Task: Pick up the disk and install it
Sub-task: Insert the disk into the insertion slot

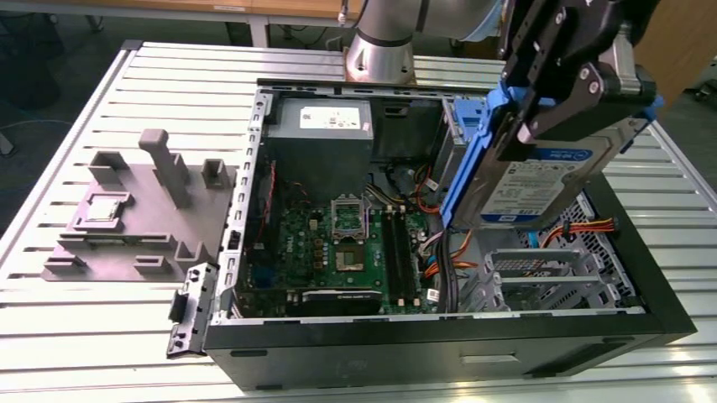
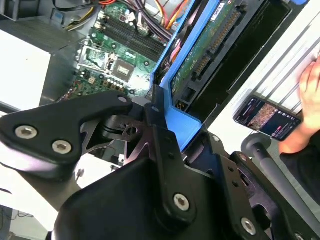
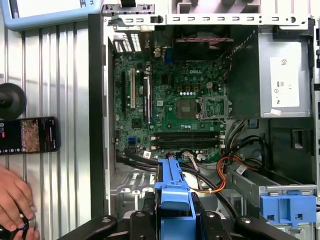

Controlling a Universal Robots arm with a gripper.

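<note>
My gripper (image 1: 566, 96) is shut on the disk (image 1: 536, 180), a silver drive with a white-and-blue label in a blue carrier. It hangs tilted, almost on edge, above the right side of the open computer case (image 1: 448, 340), over the metal drive cage (image 1: 538, 277). In the second wrist view the disk's green circuit-board underside (image 2: 205, 45) and blue carrier (image 2: 182, 125) run out from between the black fingers (image 2: 160, 145). In the first wrist view the carrier's edge (image 3: 172, 195) points into the case.
Inside the case lie the motherboard (image 1: 348, 243), cables and the power supply (image 1: 325, 122); another blue carrier (image 3: 287, 207) sits in a bay. A grey fixture (image 1: 134, 218) stands at the exterior view's left. A phone (image 3: 27, 135) and a person's hand (image 3: 12, 200) rest beside the case.
</note>
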